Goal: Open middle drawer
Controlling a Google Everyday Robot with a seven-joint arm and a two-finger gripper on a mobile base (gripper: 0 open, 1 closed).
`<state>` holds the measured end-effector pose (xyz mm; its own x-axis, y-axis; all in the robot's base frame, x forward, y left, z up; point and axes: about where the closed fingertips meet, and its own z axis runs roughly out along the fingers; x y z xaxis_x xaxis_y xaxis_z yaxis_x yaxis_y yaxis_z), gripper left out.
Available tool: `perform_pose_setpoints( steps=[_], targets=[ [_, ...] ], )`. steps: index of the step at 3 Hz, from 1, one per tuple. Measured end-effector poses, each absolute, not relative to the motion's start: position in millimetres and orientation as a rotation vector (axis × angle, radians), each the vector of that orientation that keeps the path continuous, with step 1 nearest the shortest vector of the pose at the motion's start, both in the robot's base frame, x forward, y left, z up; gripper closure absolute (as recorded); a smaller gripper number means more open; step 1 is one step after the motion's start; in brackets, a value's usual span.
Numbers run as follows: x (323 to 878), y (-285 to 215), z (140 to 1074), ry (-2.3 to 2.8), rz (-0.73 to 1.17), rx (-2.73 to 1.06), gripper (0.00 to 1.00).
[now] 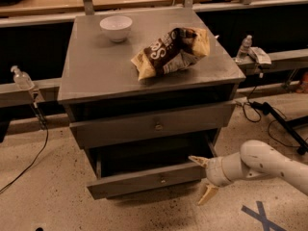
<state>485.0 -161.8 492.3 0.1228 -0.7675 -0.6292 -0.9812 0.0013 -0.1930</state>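
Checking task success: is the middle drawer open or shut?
Open. The middle drawer front stands out from the cabinet, dark cavity showing above it. The gripper is open at its right end.

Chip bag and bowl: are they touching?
Apart. The camera view shows bare cabinet top between the chip bag and the bowl. The gripper, open, hangs low beside the lower drawer's right end.
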Motion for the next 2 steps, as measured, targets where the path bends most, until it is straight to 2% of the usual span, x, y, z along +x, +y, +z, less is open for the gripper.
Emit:
perform_pose_setpoints(
  steps=[2],
  targets=[
    [531.1, -139.9, 488.9, 1.678, 0.438, -1.896, 0.13]
  ],
)
